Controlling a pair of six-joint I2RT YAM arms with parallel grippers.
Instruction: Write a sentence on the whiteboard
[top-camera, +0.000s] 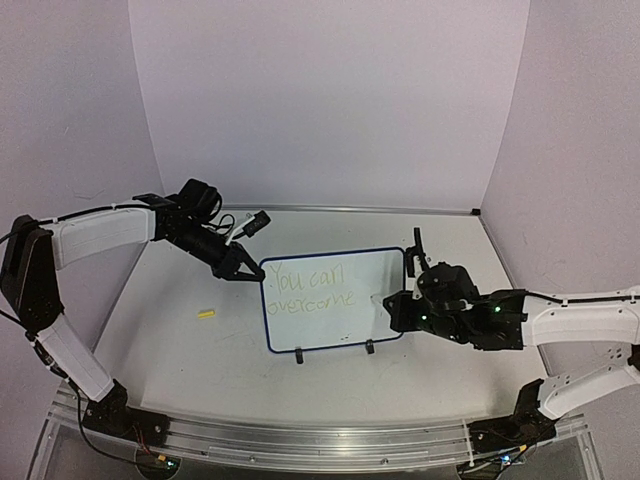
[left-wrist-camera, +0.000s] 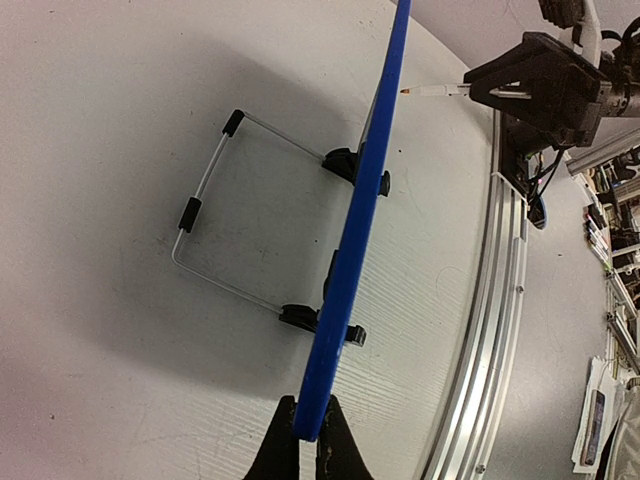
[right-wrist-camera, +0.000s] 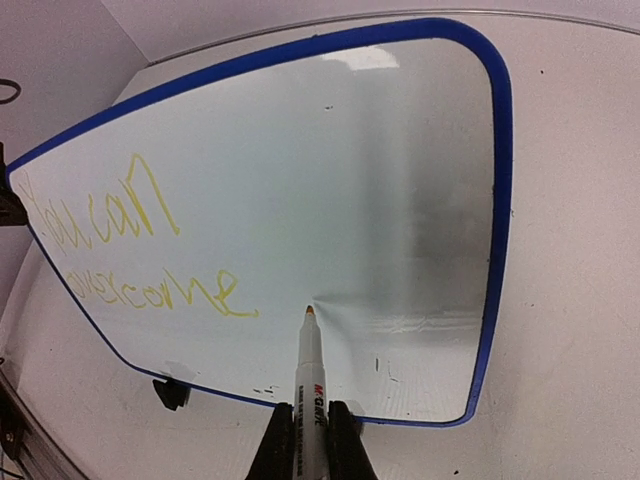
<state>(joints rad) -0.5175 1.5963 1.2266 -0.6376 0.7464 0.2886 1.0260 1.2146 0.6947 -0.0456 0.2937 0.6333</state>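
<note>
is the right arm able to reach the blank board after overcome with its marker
Likely yes: its marker tip is just right of overcome, over bare board, nothing between.

The pale table (top-camera: 200, 372) carries the whiteboard (top-camera: 378, 282) — standing tilted on two black feet (top-camera: 300, 356), a thin wire stand (left-wrist-camera: 205, 232) resting behind it — and a small yellow piece (top-camera: 205, 313) lying apart to its left.

Handwritten in yellow on the whiteboard (right-wrist-camera: 330, 180), as an unfinished sentence (right-wrist-camera: 150, 292): "You can", with "overcome" beneath. Printed in red on the marker (right-wrist-camera: 310, 385): lettering too blurred to read.
</note>
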